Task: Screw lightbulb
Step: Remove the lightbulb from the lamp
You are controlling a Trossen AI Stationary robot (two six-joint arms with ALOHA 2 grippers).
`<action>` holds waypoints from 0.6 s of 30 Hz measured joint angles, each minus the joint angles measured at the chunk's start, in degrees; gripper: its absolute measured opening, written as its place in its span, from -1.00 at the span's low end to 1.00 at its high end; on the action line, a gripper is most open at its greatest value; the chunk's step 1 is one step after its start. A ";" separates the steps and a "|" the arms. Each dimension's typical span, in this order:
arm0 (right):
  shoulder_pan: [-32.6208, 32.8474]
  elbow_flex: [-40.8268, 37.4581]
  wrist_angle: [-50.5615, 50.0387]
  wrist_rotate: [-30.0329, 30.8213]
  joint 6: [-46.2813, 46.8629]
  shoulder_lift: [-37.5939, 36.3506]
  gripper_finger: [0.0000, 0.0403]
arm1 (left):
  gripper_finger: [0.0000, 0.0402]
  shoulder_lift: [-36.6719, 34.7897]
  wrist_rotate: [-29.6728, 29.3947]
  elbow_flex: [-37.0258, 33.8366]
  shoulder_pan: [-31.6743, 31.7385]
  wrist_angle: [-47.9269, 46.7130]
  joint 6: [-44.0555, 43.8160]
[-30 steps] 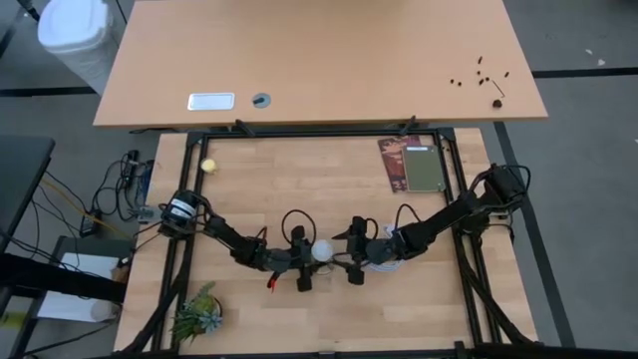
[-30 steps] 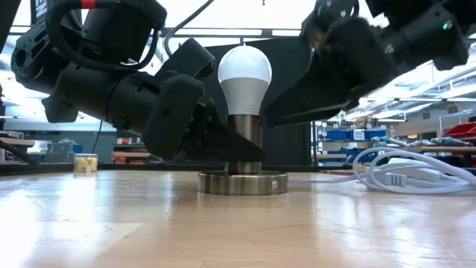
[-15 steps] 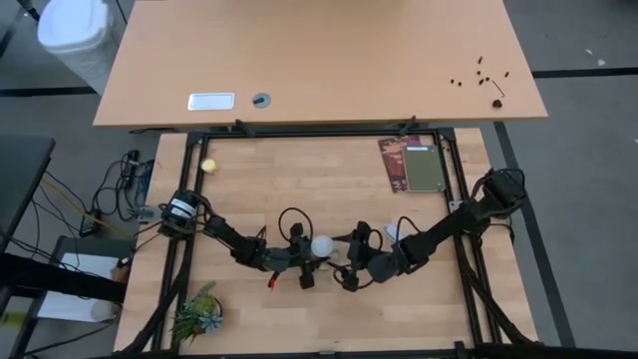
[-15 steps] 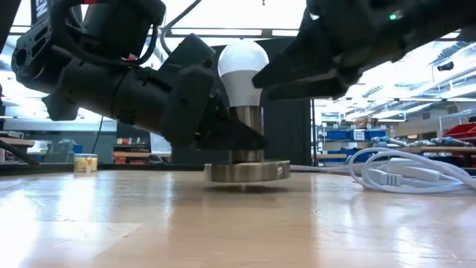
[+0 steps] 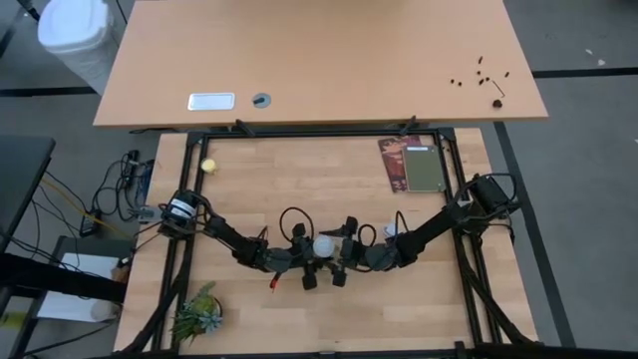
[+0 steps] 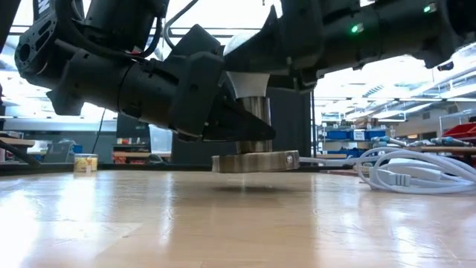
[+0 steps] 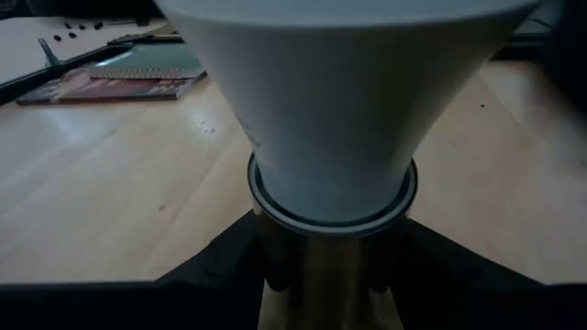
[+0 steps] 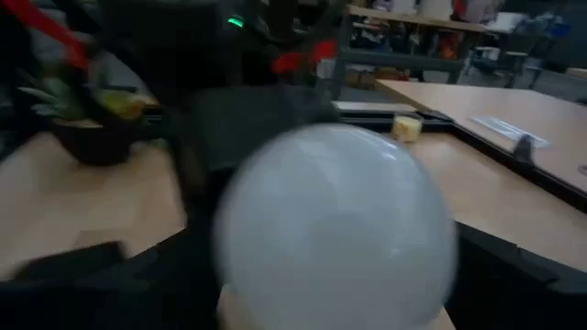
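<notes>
Even, shadowless daylight covers the pale wooden slatted table (image 5: 299, 179) from above, while level with it bright windows behind backlight the dark arms into silhouettes, and close up the small white frosted lightbulb (image 8: 335, 229) is a dim, smeared, out-of-focus blur

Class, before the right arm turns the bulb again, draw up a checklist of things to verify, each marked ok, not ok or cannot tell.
1. Left gripper clamps the brass-coloured socket stem: ok.
2. Round grey metal socket base flat on the wooden table: not ok, lifted and tilted.
3. Right gripper at the white frosted lightbulb: ok.
4. Right grip firm: cannot tell.
5. White cable clear of both arms: cannot tell.
</notes>
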 joint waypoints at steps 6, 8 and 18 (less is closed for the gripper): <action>-1.05 -0.02 0.52 -1.69 -1.51 0.00 0.47 | -0.06 0.00 0.11 0.23 0.00 0.06 -0.33; -1.33 -0.02 0.53 -2.58 -1.57 0.00 0.36 | -0.06 0.00 0.11 0.23 0.00 0.07 -0.33; -1.38 -0.04 0.60 -3.85 -1.51 0.00 0.28 | -0.06 -0.01 1.15 0.07 -0.03 -0.17 -0.80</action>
